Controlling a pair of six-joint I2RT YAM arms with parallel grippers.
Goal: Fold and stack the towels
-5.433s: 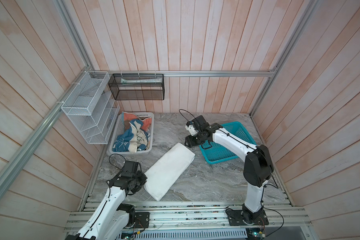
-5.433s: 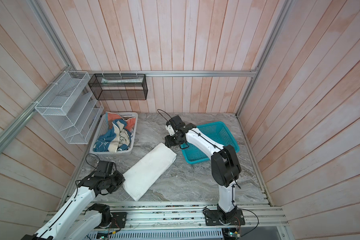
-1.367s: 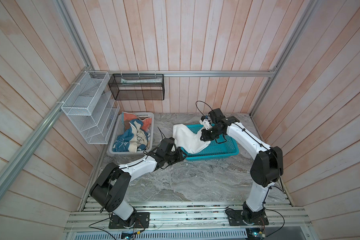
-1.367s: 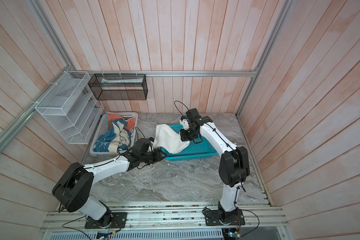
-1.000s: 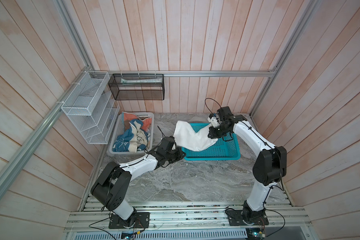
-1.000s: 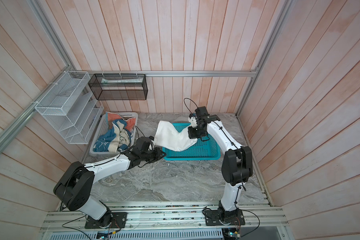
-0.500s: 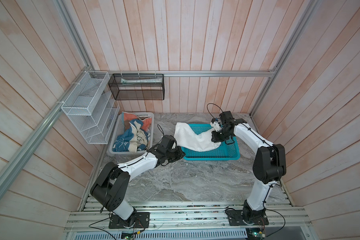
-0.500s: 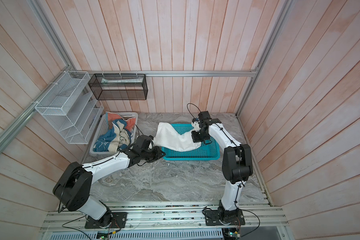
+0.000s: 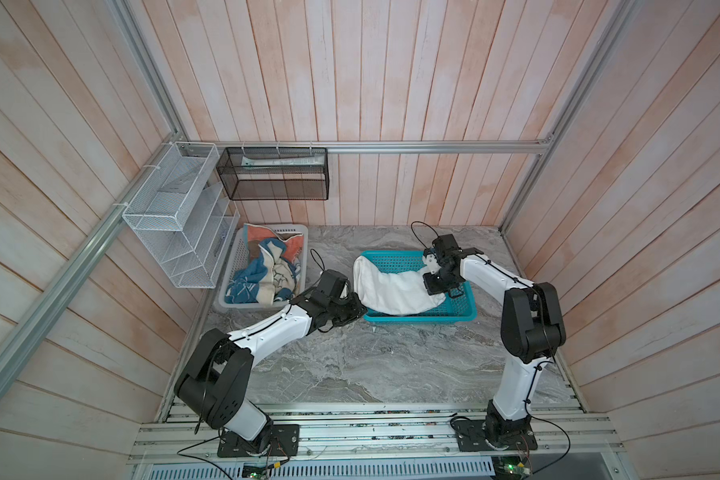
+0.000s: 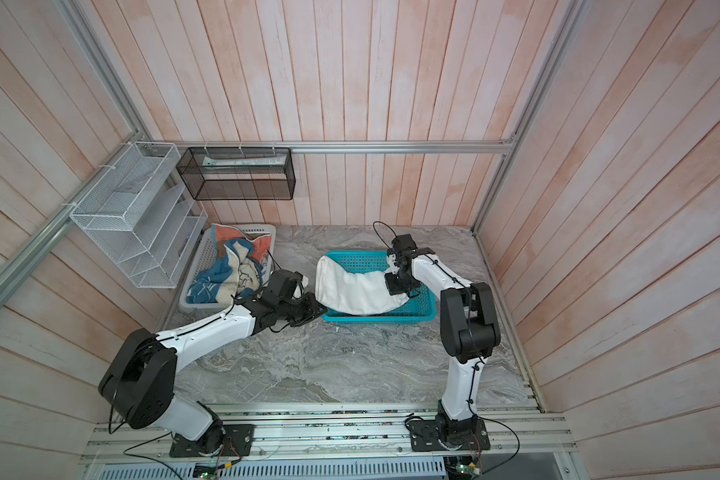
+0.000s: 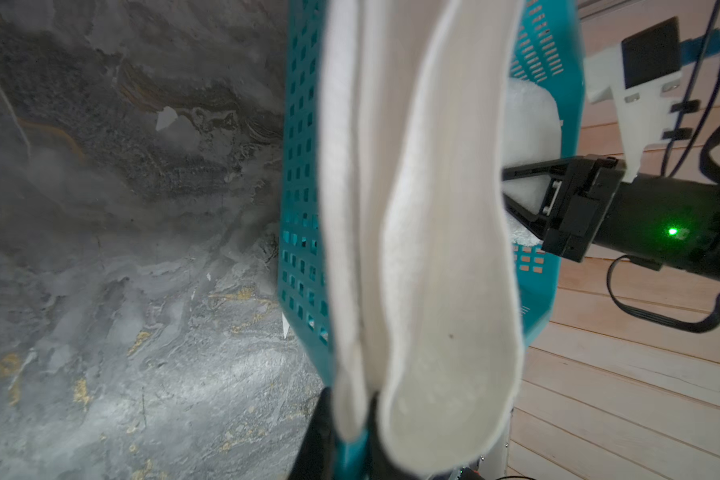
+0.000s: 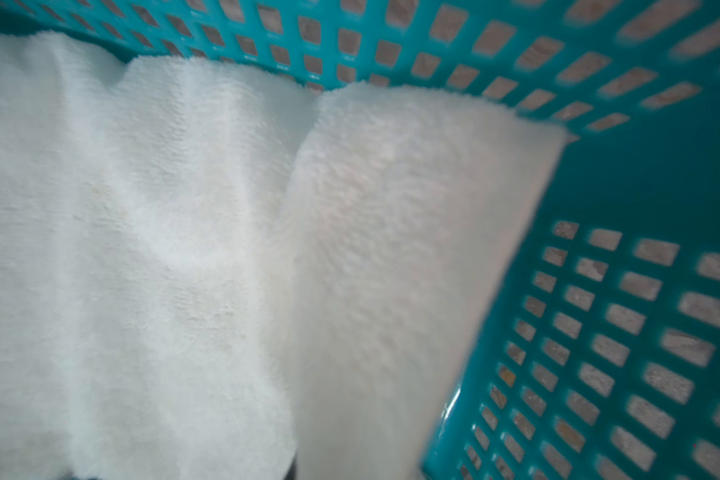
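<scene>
Two grips on one white towel (image 9: 391,291): left gripper (image 9: 358,309) pinches its end at the rim of the teal basket (image 9: 420,318), right gripper (image 9: 435,286) pinches the opposite end inside. Cloth sags between them, into the basket. Best: lower both ends level, release together.

Right gripper (image 9: 436,289) jaws' tips hidden behind white towel (image 9: 391,291); teal basket (image 12: 624,199) blurred; left gripper (image 11: 350,415) cut off by frame edge.

In front of the teal basket (image 9: 433,319) the marble surface (image 9: 371,365) lies bare and open. The white towel (image 9: 391,291) covers most of its floor. The left gripper (image 9: 358,309) crowds its front-left corner and the right gripper (image 9: 435,289) its right half. To its left stands a white basket (image 9: 242,305).
</scene>
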